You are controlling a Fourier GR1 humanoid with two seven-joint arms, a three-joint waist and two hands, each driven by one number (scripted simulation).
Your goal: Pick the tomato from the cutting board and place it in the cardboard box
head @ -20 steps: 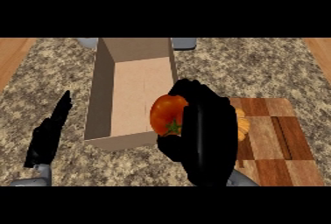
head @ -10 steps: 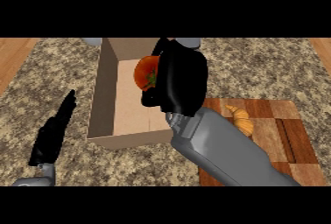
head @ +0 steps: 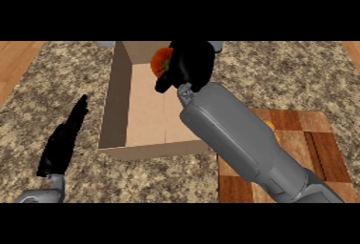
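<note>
With right robot hand curled round tomato above box far end, lower inside walls before opening fingers; left robot hand open beside box.

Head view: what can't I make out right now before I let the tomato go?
- Tomato: mostly hidden by the right hand curled round it; only its left side shows.
- Cardboard box: far end and right wall hidden by the right hand and forearm.
- Cutting board: left part covered by the forearm; near edge cut off.
- Left hand: seen edge-on.
</note>
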